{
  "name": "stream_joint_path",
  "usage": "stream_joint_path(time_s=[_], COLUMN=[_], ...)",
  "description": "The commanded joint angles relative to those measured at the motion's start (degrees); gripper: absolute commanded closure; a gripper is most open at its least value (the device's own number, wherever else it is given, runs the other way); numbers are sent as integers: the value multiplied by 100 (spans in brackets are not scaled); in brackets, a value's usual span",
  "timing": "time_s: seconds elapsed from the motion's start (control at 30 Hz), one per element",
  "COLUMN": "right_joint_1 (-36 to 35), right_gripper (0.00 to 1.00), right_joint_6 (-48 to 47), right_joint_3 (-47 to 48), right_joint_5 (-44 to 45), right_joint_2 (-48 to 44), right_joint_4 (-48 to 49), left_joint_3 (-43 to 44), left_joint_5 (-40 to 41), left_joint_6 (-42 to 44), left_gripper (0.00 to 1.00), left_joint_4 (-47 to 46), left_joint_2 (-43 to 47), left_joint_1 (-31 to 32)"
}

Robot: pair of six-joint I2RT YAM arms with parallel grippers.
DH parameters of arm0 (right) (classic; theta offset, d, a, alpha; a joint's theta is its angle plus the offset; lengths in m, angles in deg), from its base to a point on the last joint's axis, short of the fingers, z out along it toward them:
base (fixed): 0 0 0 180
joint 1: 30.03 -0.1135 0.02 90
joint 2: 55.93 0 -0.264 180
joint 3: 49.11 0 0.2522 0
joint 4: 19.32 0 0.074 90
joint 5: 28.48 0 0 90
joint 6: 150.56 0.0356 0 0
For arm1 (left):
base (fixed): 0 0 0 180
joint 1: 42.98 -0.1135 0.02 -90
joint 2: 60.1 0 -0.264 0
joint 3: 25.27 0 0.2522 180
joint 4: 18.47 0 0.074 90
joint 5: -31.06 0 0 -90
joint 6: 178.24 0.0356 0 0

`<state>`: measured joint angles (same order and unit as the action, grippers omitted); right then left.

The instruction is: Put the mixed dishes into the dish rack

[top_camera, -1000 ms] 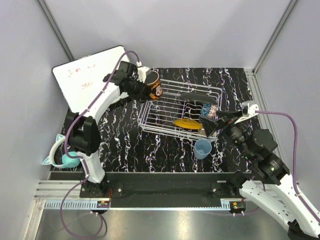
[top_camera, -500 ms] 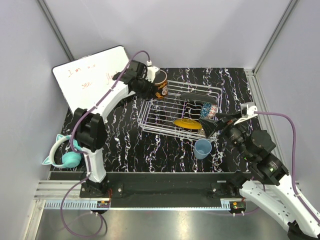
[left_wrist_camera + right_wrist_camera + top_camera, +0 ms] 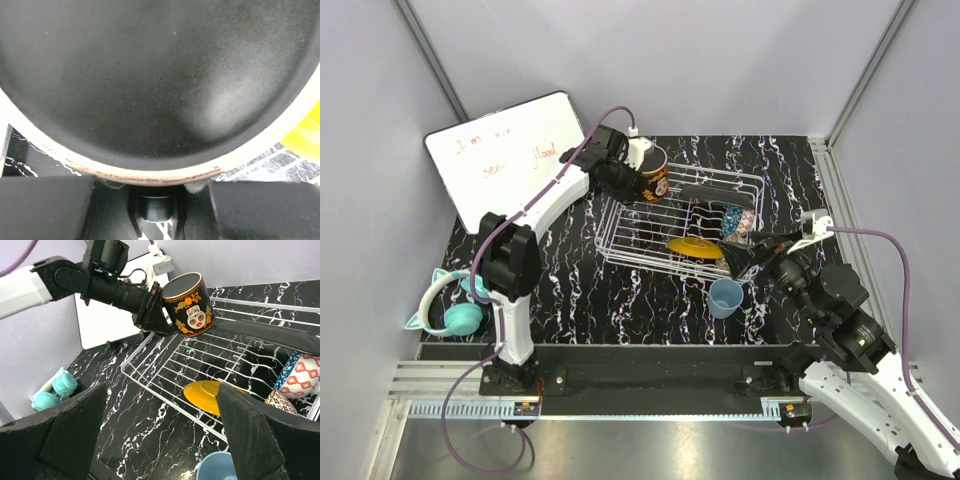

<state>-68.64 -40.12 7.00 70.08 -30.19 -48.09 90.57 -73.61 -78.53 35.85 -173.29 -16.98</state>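
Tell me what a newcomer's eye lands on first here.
The left gripper is shut on the black-orange mug and holds it tilted in the air above the far-left corner of the white dish rack. A yellow plate and a patterned bowl lie in the rack. A pale blue cup stands on the table just in front, beside the open right gripper.

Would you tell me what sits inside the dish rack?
A yellow plate, a long dark dish and a red-patterned bowl; the right gripper covers the rack's near right corner.
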Motion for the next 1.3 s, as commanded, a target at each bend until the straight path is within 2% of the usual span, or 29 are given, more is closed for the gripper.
stream_joint_path(time_s=[0.0, 0.27, 0.57, 1.07, 1.13, 1.2, 1.27], right_joint_1=[3, 11, 11, 11, 11, 11, 11], right_gripper=[0, 0, 0, 0, 0, 0, 0], right_joint_6=[91, 144, 152, 117, 109, 100, 82], right_joint_3=[-16, 28, 45, 116, 116, 107, 107], right_joint_5=[155, 208, 155, 41, 50, 58, 76], right_joint_2=[-78, -104, -34, 195, 195, 186, 212], right_joint_4=[-11, -152, -161, -108, -117, -117, -143], left_joint_3=[110, 330, 295, -399, -504, -601, -751], left_joint_5=[-18, 35, 88, 237, 246, 264, 299], left_joint_6=[145, 259, 268, 373, 408, 443, 409], left_gripper=[100, 100, 100, 100, 96, 78, 71], left_joint_4=[-1006, -1058, -1217, -1753, -1753, -1770, -1779], left_joint_2=[-19, -555, -766, -722, -687, -583, -486], left_joint_1=[-25, -7, 2, 107, 107, 107, 107])
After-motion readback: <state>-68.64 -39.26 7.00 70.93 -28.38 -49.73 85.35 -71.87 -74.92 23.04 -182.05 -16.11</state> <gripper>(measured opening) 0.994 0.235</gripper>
